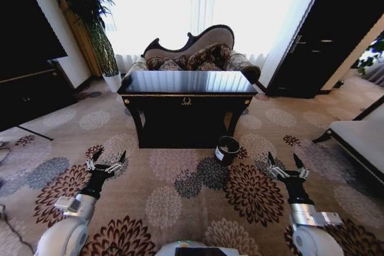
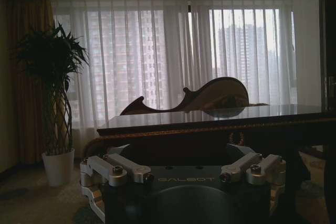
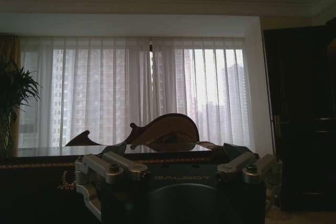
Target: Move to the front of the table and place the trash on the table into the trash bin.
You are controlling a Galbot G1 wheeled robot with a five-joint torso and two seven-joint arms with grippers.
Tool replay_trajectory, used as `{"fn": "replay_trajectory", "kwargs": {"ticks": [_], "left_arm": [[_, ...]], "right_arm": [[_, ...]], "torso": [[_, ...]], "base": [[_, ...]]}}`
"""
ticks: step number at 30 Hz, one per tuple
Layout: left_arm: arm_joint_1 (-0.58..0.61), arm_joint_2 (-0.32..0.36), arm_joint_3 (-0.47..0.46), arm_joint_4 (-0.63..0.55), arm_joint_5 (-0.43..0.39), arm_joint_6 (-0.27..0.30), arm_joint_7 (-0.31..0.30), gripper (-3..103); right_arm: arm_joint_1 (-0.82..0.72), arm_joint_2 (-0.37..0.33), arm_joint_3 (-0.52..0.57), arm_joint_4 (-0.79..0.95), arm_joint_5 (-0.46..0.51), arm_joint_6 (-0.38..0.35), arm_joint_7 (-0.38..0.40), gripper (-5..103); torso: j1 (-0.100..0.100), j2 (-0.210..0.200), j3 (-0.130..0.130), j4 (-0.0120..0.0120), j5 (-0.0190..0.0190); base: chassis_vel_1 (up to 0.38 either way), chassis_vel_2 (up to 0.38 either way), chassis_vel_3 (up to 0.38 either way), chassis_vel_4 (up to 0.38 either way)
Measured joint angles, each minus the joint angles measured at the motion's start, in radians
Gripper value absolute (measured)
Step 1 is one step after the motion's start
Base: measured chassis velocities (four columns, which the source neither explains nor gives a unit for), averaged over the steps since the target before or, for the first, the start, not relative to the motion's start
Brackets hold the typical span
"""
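Before the table point(image 1: 187, 82), bin point(image 1: 227, 150) at its right leg, tabletop glare-washed, both grippers' fingers point(image 1: 122, 158) spread, empty

You are facing the front of the table point(image 1: 187, 82), a long glossy black piece with gold trim along its top edge, a gold ornament point(image 1: 186, 102) at the middle of its apron and curved legs. Its top mirrors the bright window in pale streaks, and you cannot make out any litter on it. The table stands on a floral carpet point(image 1: 180, 190). On that carpet, just beside the table's front right leg, stands the bin point(image 1: 227, 150), dark with a white label.
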Motion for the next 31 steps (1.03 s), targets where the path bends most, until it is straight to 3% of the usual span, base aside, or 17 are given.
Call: {"fn": "replay_trajectory", "kwargs": {"ticks": [31], "left_arm": [[0.0,0.0,0.0,0.0,0.0,0.0,0.0,100]], "right_arm": [[0.0,0.0,0.0,0.0,0.0,0.0,0.0,100]], "torso": [[0.0,0.0,0.0,0.0,0.0]], "base": [[0.031,-0.038,-0.034,0.036]]}}
